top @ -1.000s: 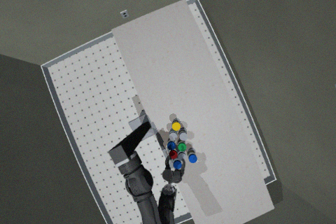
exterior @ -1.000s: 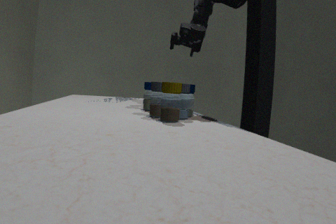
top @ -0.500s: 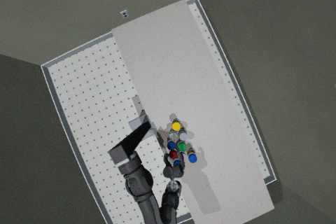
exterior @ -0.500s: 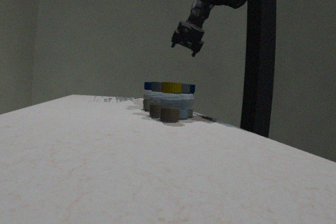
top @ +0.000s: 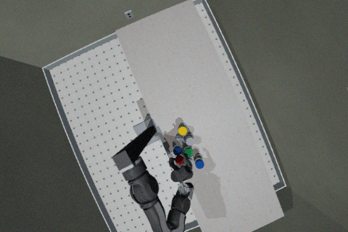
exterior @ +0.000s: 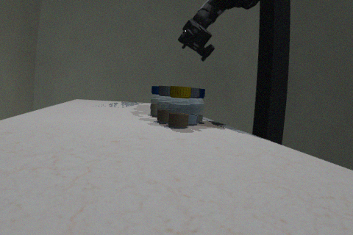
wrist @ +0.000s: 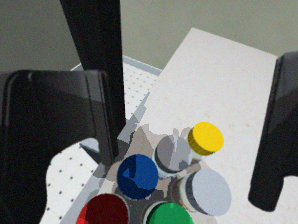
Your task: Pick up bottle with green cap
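Note:
The green-capped bottle [top: 188, 151] stands upright in a tight cluster of bottles near the table's near edge. In the wrist view its cap [wrist: 169, 215] shows at the bottom edge, between a red cap [wrist: 102, 210] and a grey cap [wrist: 207, 191]. In the side view the cluster [exterior: 178, 106] hides the green cap. My gripper [exterior: 204, 52] hangs open and empty well above the cluster, over its near side by the red cap [top: 179, 159]. Its two fingers frame the wrist view [wrist: 170, 150] with nothing between them.
Around the green bottle stand a yellow cap [top: 183, 130], a dark blue cap [top: 177, 150], a grey cap [top: 189, 141] and a lighter blue cap [top: 199, 164]. A black post [exterior: 271, 55] rises by the table edge beside the cluster.

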Robot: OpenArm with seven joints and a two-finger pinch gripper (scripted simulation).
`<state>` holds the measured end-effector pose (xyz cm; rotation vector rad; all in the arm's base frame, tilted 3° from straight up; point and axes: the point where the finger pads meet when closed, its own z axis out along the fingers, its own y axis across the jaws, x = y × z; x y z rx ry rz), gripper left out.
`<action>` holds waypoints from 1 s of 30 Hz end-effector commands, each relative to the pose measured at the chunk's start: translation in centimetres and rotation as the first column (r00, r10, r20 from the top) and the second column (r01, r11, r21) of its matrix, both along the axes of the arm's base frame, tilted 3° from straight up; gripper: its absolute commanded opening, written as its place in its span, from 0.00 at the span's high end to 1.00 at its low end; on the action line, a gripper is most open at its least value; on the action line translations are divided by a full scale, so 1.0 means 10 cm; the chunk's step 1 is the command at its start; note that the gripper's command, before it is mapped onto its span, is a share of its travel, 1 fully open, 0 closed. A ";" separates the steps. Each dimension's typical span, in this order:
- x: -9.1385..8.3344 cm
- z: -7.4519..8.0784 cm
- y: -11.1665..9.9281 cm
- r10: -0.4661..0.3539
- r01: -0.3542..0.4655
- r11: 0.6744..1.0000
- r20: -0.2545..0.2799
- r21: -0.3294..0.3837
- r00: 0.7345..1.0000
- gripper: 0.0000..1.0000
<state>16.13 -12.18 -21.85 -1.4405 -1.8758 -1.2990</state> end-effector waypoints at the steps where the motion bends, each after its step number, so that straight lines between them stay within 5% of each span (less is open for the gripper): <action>1: 0.01 0.00 0.00 0.030 -0.030 0.999 0.012 -0.016 0.999 0.55; 10: 0.09 -0.10 0.00 0.314 -0.297 0.938 0.070 -0.180 0.947 0.55; 17: 0.09 -0.10 0.00 0.314 -0.297 0.938 0.070 -0.180 0.947 0.55; 27: 0.34 -0.15 -0.15 0.556 -0.480 0.768 0.070 -0.423 0.828 0.55; 30: 0.34 -0.15 -0.15 0.556 -0.480 0.768 0.070 -0.423 0.828 0.55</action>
